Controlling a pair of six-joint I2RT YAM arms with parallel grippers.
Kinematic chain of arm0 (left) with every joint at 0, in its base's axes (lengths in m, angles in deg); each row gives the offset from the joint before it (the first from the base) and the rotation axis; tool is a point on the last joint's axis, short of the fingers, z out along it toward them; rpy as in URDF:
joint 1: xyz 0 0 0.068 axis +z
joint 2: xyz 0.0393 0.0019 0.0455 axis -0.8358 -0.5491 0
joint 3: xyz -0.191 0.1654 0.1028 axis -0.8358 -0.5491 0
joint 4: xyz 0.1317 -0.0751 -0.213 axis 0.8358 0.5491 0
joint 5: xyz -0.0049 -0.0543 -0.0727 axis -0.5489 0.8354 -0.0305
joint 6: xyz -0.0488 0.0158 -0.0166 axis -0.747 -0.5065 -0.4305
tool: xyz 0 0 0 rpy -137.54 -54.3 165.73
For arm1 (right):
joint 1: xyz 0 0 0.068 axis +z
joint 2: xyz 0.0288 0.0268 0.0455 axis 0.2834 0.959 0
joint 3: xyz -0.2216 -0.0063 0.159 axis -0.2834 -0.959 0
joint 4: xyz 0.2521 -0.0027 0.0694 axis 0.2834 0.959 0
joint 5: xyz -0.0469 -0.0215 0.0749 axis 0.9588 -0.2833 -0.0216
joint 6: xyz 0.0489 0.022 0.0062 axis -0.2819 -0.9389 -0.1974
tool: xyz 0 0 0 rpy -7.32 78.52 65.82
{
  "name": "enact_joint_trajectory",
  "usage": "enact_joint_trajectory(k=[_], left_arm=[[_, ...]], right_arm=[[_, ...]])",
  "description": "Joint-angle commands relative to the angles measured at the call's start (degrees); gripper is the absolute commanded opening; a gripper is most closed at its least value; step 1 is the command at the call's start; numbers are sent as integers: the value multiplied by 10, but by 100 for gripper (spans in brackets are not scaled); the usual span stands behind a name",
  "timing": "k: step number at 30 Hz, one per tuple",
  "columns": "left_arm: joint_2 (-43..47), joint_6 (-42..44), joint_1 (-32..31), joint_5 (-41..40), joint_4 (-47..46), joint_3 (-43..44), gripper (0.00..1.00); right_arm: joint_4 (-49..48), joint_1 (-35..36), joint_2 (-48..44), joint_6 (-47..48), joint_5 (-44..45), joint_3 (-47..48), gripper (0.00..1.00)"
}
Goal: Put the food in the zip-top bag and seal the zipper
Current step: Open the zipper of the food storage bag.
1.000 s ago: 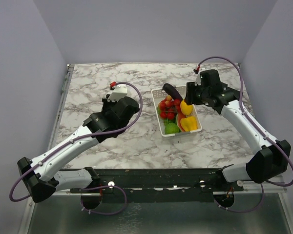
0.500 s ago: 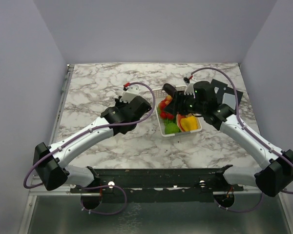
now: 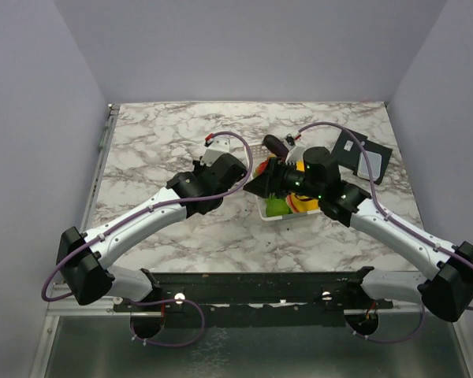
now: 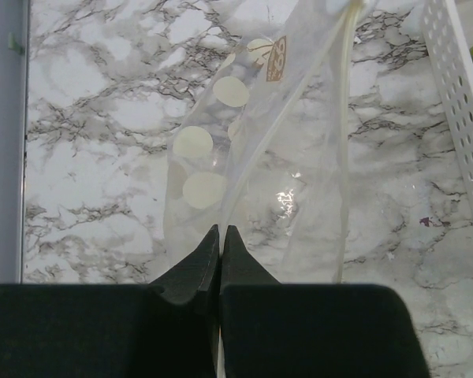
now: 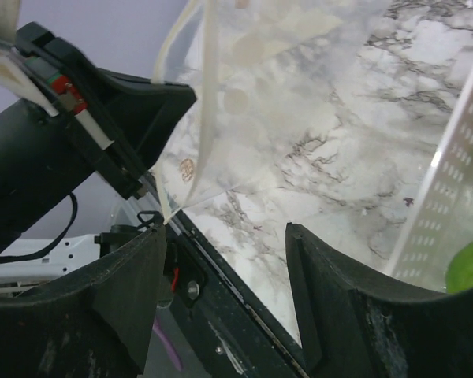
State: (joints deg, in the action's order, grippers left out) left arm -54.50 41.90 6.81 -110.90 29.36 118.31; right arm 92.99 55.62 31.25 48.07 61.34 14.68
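My left gripper (image 4: 221, 228) is shut on the edge of the clear zip-top bag (image 4: 252, 142), which has cream dots and stretches away from the jaws above the marble table. The zipper strip stands out. My right gripper (image 5: 227, 230) is open and empty, just below the bag's lower corner (image 5: 213, 118) and facing the left gripper (image 5: 102, 118). In the top view both grippers meet at the basket's left side, left (image 3: 240, 175) and right (image 3: 260, 185). The food lies in the white basket (image 3: 262, 211): purple eggplant (image 3: 274, 144), red pieces (image 3: 264, 168), a green piece (image 3: 277, 206), yellow pieces (image 3: 303, 203).
The basket's perforated wall shows at the right of the left wrist view (image 4: 457, 118) and of the right wrist view (image 5: 449, 213). A flat black square with a grey piece (image 3: 363, 153) lies at the table's right. The table's dark front rail (image 5: 221, 299) shows in the right wrist view.
The right arm swung left from the basket's far right side, over the basket, to face the left gripper. The left arm moved right toward the basket. The black square came into view.
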Motion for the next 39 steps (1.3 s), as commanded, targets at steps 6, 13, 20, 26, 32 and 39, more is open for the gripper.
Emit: enact_joint_trajectory(k=[6,13,20,26,32,39], left_arm=[[-5,-20,1,47,-21,5,0],[-4,-19,1,52,-22,6,0],[3,-19,1,52,-22,6,0],[10,-20,1,51,-21,5,0],[27,-16,1,35,-19,10,0],[46,-3,1,21,-8,22,0]], right_arm=[[-85,48,51,-48,45,5,68],[-113,75,107,-66,72,28,69],[-123,97,165,-68,100,66,68],[-99,115,226,-61,126,119,68],[-72,123,263,-51,166,144,63],[-65,127,284,-50,209,145,54]])
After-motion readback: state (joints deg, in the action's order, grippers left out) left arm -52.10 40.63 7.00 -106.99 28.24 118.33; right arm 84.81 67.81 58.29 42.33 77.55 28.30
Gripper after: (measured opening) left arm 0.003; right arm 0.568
